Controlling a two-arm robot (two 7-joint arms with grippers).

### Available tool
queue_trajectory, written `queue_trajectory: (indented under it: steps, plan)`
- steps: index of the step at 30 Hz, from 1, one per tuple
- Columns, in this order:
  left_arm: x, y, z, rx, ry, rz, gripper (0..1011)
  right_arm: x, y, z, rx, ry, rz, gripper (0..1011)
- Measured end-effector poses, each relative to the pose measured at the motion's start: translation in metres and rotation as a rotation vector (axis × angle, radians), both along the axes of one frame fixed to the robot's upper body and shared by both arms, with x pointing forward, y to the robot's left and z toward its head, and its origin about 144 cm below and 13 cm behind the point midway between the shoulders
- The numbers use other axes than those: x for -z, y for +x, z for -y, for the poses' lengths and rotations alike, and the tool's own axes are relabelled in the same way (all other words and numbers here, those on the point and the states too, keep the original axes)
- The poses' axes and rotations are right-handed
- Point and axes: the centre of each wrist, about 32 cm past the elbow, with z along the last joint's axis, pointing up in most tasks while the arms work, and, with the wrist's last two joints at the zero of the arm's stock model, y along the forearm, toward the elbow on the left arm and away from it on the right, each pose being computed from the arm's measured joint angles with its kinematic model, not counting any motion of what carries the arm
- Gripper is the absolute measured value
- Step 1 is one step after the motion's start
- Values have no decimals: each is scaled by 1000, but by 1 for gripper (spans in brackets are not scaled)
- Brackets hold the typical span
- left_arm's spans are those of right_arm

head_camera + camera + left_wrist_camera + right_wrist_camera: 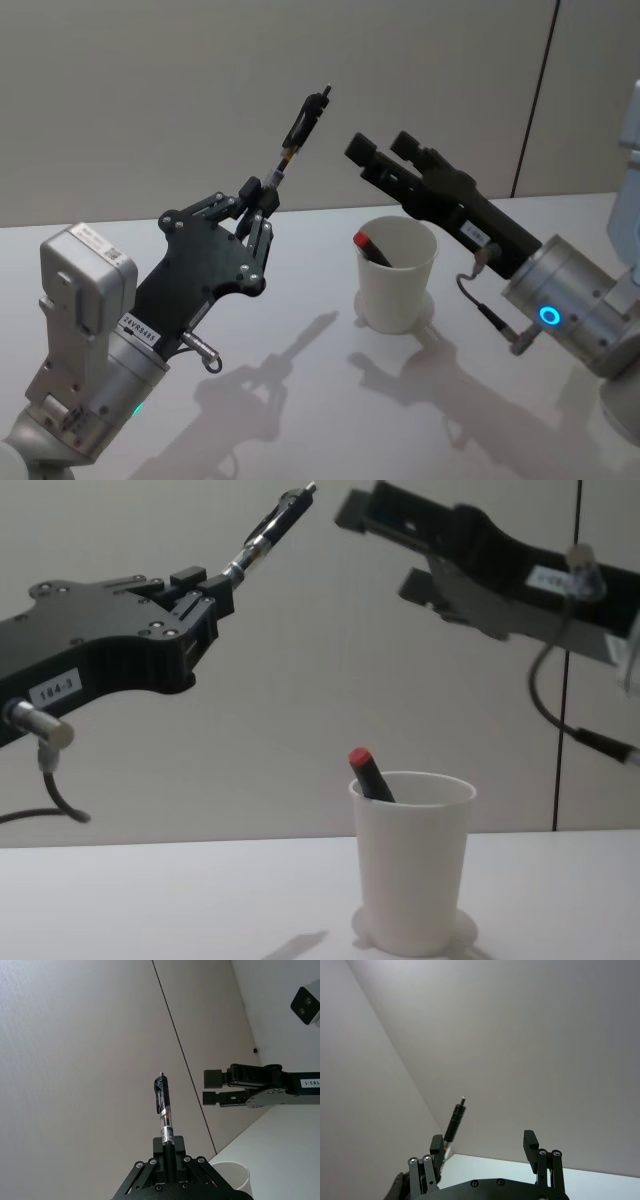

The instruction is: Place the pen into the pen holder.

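A black clip pen [300, 130] with a clear barrel points up and away from my left gripper [258, 195], which is shut on its lower end, raised high over the table. In the left wrist view the pen [164, 1115] rises from the closed fingers. The pen holder, a white paper cup [395, 285], stands on the table to the right of that gripper. My right gripper [382, 145] hangs open above the cup, near the pen's tip but apart from it; between its jaws there is nothing. From the side, the pen [270, 525] sits well above the cup [412, 880].
A black marker with a red cap [370, 247] leans inside the cup. The white table [300, 420] spreads around it, with a plain wall behind. The right arm's cable [480, 300] hangs near the cup's right side.
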Motion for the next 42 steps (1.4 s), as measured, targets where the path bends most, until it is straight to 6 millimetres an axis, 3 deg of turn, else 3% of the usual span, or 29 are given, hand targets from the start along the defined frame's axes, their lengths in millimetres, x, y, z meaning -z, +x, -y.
queue_trajectory:
  steps: [20, 42]
  plan:
    - [-2, -1, 0, 9, -6, 19, 121, -10, 23, -26, -143, 168, 49, 1001]
    - [-3, -2, 0, 11, -7, 23, 121, -4, 40, -62, -214, 138, -2, 1002]
